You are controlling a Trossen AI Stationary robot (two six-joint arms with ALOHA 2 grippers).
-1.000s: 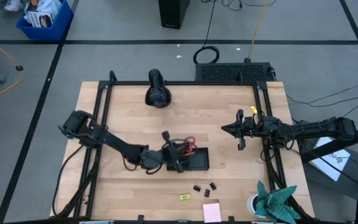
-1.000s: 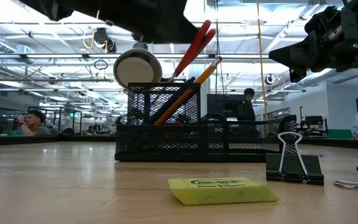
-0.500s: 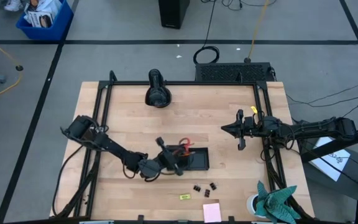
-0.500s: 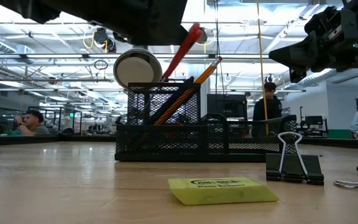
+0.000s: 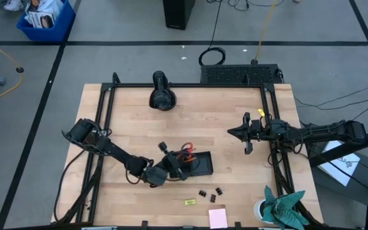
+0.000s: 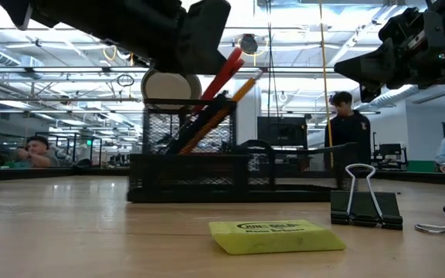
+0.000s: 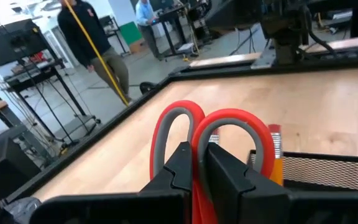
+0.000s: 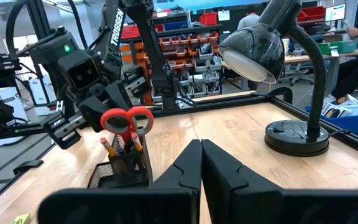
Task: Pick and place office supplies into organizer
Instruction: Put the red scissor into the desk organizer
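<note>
Left fingers (image 7: 194,165) across scissors (image 7: 213,134), blades hidden

**Readable text in the scene**

In the right wrist view, white capitals reading "TROSSEN" run along the dark arm link (image 8: 118,31) in the upper middle of the frame. In the low view, the yellow piece (image 6: 276,235) at lower centre carries a dark oval printed mark, but its letters are too small to make out. No other text can be read.
</note>
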